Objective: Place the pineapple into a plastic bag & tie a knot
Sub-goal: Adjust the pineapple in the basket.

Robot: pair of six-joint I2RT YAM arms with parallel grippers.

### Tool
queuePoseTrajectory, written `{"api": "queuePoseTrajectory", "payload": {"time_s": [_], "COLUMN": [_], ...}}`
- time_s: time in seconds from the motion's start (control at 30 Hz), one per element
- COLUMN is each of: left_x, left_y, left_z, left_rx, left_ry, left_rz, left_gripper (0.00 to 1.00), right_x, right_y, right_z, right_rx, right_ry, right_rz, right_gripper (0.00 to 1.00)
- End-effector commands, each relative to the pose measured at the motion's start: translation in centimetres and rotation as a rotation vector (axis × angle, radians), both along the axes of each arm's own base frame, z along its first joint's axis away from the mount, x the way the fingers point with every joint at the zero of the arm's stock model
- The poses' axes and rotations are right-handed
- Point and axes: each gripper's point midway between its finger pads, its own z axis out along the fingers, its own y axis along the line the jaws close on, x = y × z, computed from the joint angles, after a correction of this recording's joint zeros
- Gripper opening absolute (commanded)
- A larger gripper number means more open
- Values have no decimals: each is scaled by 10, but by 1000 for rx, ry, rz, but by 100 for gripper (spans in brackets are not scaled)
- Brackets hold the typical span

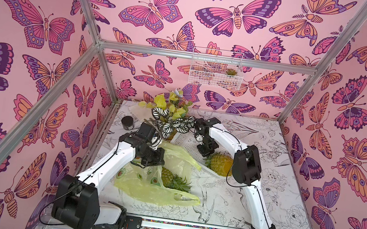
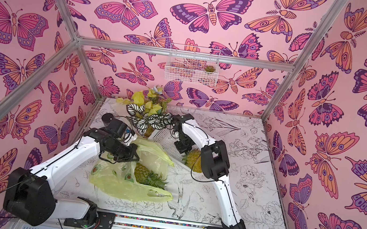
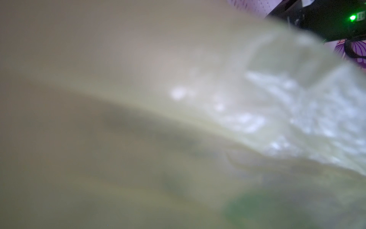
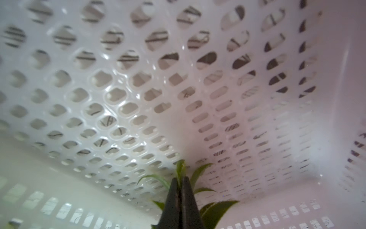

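The yellow-green plastic bag (image 1: 142, 187) (image 2: 117, 184) lies crumpled at the table's middle, with its upper sheet lifted to my left gripper (image 1: 152, 161) (image 2: 126, 154). The blurred bag film (image 3: 277, 111) covers the left wrist view and hides the fingers. One pineapple (image 1: 167, 175) (image 2: 142, 170) lies at the bag's mouth, crown toward the right. A second pineapple (image 1: 220, 165) (image 2: 195, 162) rests in the white perforated basket (image 1: 183, 142) (image 4: 118, 89). My right gripper (image 4: 180, 178) (image 1: 205, 154) is shut on its green crown leaves (image 4: 215, 212). No knot is in view.
A potted plant (image 1: 169, 118) with striped and yellow leaves stands at the back, close to both wrists. A black cylinder (image 1: 127, 122) sits at the back left. A white wire basket (image 1: 216, 72) hangs on the rear wall. Metal frame posts border the table.
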Motion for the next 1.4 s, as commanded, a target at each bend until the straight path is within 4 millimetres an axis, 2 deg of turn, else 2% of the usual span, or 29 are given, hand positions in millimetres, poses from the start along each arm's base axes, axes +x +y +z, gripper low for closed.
{"api": "queuePoseTrajectory", "payload": {"time_s": [0.0,0.17,0.5,0.63,0.77,0.83,0.97,1.07,1.13,1.23,1.37], "left_x": [-2,-1,-6,-6,-5,-4,-3,-4,-5,-6,-6], "left_y": [3,3,5,6,5,5,5,7,7,8,8], "left_z": [1,2,1,2,2,3,1,-1,-2,-3,-4], "left_rx": [15,17,20,22,21,22,23,29,29,31,33], "left_ry": [15,12,6,3,-1,-4,-5,2,3,4,3], "left_rz": [11,15,22,22,18,20,20,24,28,33,37], "left_gripper": [0,0,0,0,0,0,0,0,0,0,0], "right_x": [-7,-1,24,42,69,80,101,118,125,126,110], "right_y": [6,10,-1,-6,-14,-17,-15,-19,-23,-26,-26], "right_z": [34,84,188,217,241,248,236,250,258,256,245], "right_rx": [75,171,292,328,355,364,430,524,525,505,500], "right_ry": [-2,-96,-384,-516,-656,-719,-890,-1135,-1200,-1216,-1234], "right_rz": [-15,-50,-134,-182,-231,-251,-291,-344,-368,-390,-387], "right_gripper": [0,0,0,0,0,0,0,0,0,0,0]}}
